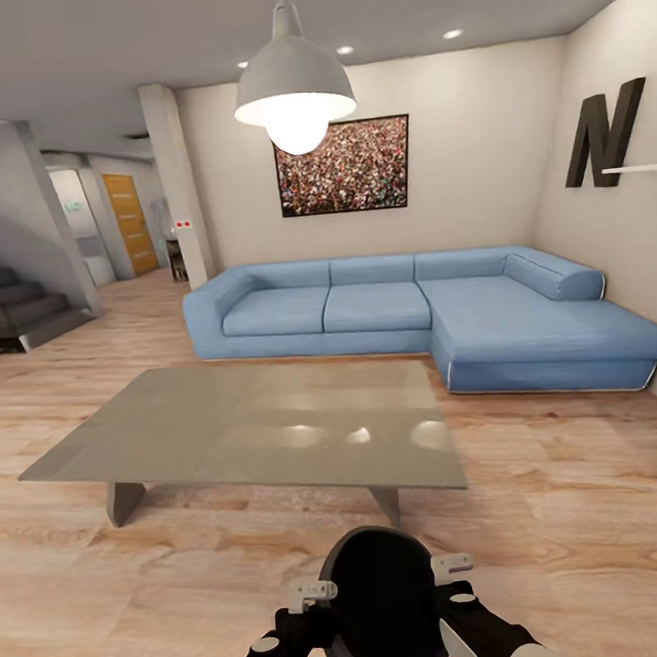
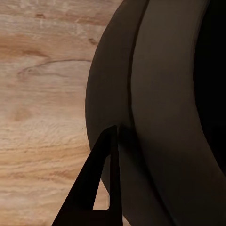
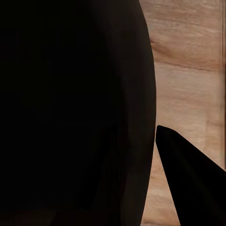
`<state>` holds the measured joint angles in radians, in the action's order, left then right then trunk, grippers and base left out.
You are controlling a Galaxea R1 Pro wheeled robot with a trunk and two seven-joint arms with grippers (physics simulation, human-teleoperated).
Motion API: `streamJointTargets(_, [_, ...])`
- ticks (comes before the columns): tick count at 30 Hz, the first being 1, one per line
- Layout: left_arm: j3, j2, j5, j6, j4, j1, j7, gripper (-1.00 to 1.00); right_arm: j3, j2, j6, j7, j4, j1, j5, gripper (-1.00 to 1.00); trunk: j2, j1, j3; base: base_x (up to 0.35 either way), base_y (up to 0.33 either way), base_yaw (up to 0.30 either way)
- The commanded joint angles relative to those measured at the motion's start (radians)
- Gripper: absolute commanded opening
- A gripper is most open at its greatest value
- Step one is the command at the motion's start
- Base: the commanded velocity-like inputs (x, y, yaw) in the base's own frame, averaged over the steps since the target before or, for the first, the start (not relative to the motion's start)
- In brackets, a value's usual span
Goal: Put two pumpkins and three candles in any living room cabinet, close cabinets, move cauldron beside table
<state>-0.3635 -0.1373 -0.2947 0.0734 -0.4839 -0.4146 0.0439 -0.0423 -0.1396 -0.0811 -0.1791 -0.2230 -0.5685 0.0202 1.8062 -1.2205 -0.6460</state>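
The black cauldron (image 1: 380, 605) hangs low in front of me over the wooden floor, its dark mouth facing the head camera. My left gripper (image 1: 312, 593) grips its left side and my right gripper (image 1: 452, 565) its right side, both shut on it. The left wrist view has the cauldron's belly and rim (image 2: 160, 94) with one finger (image 2: 94, 183) pressed against its outer wall. The right wrist view has the dark cauldron wall (image 3: 70, 103) and one finger (image 3: 188, 179) outside it. The low grey-beige table (image 1: 248, 427) stands just ahead. Pumpkins, candles and cabinet are out of view.
A blue corner sofa (image 1: 417, 310) stands behind the table against the far wall. A pendant lamp (image 1: 293, 91) hangs over the table. Stairs (image 1: 15, 308) rise at the far left, beside a hallway with an orange door (image 1: 129, 222). Wooden floor (image 1: 144, 607) lies between me and the table.
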Motion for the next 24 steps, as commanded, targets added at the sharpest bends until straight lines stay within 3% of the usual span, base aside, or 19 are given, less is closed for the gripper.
streamJointTargets(1, [-0.011,0.002,-0.013,-0.007,-0.027,-0.001,-0.052,-1.0,-0.017,0.003,-0.008,-0.003,0.001,-0.001,-0.013,-1.0,0.008,-0.004,-0.003,0.0,0.0,-0.219])
streamJointTargets(24, [-0.011,0.004,-0.014,-0.007,-0.027,-0.001,-0.052,-1.0,-0.017,0.003,-0.008,-0.003,0.001,-0.001,-0.013,-1.0,0.169,-0.092,-0.07,0.0,0.0,-0.059])
